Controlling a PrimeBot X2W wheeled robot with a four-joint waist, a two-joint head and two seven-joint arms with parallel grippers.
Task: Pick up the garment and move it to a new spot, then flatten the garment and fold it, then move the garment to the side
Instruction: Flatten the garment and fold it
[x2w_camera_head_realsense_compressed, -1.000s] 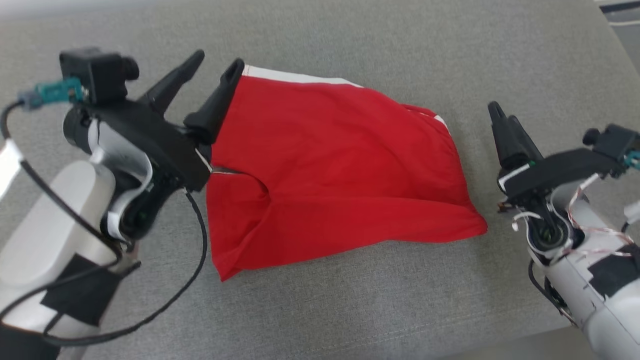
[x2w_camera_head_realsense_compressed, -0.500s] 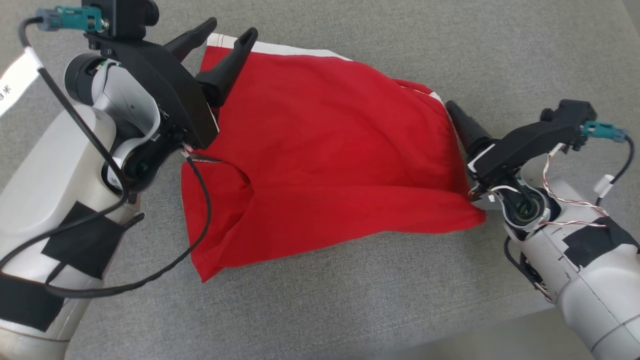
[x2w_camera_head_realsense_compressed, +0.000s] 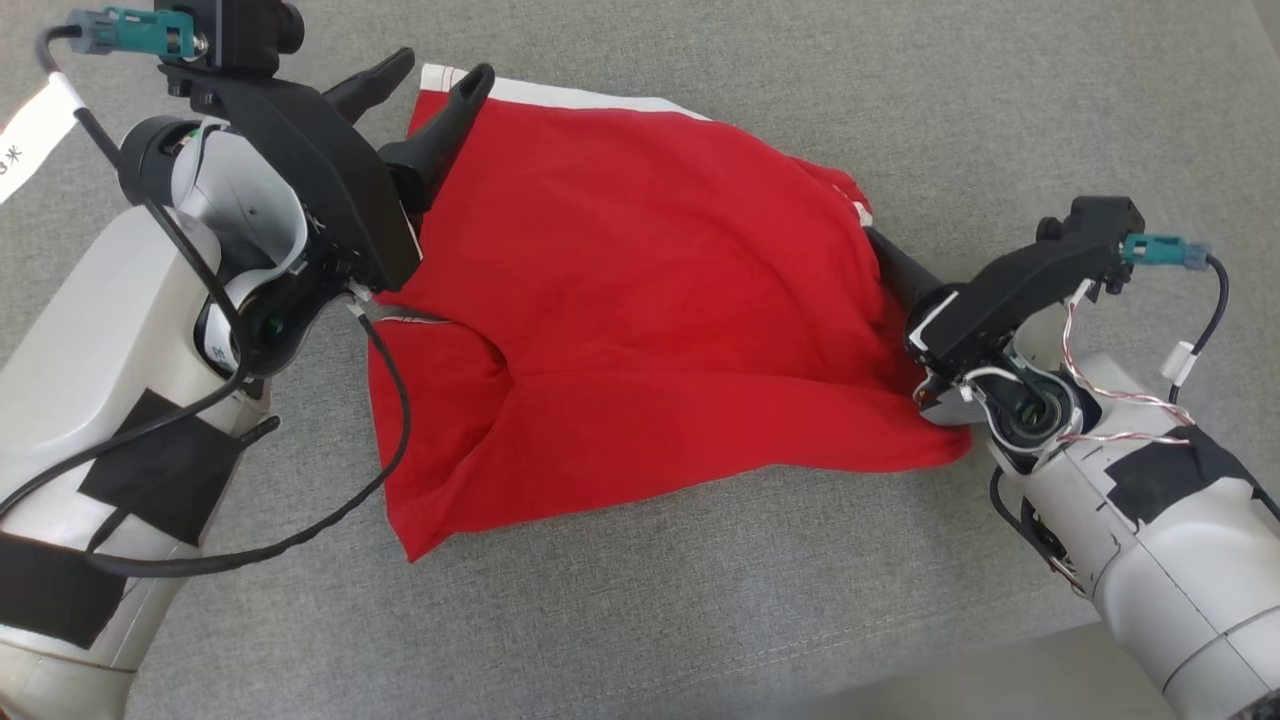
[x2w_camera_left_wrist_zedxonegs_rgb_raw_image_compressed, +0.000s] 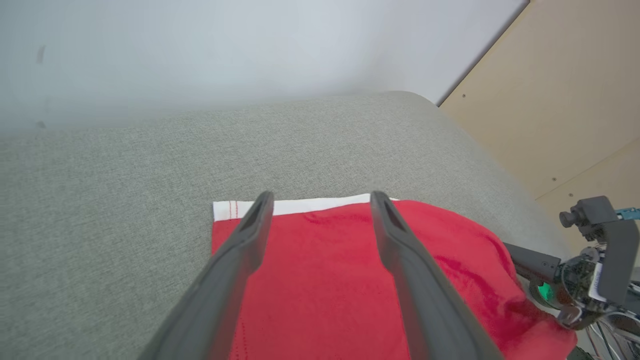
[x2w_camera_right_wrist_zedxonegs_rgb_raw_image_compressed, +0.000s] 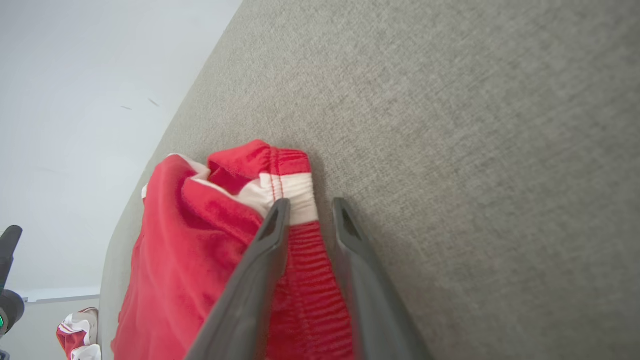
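the red garment (x2w_camera_head_realsense_compressed: 640, 300) lay rumpled across the middle of the grey table (x2w_camera_head_realsense_compressed: 700, 600), with its white band (x2w_camera_head_realsense_compressed: 580, 95) toward the upper left of the head view and its ribbed edge (x2w_camera_right_wrist_zedxonegs_rgb_raw_image_compressed: 292, 192) bunched at the right. the left fingers (x2w_camera_head_realsense_compressed: 455, 110) were spread wide above the white-banded corner, with nothing held between them. the right fingers (x2w_camera_head_realsense_compressed: 890, 272) stood close together at the garment's right edge, and ribbed cloth showed in the narrow gap between them in the right wrist view. whether they truly pinched it could not be told. the likeliest trouble was an uneven hold. closing on flat cloth, the left fingers might catch only the top layer or slide off the corner, so the layers would part on lifting. the wad at the right could slip free or carry its folds along. a pull from one side alone would probably twist the piece and deepen the crease (x2w_camera_head_realsense_compressed: 510, 375) near its lower left.
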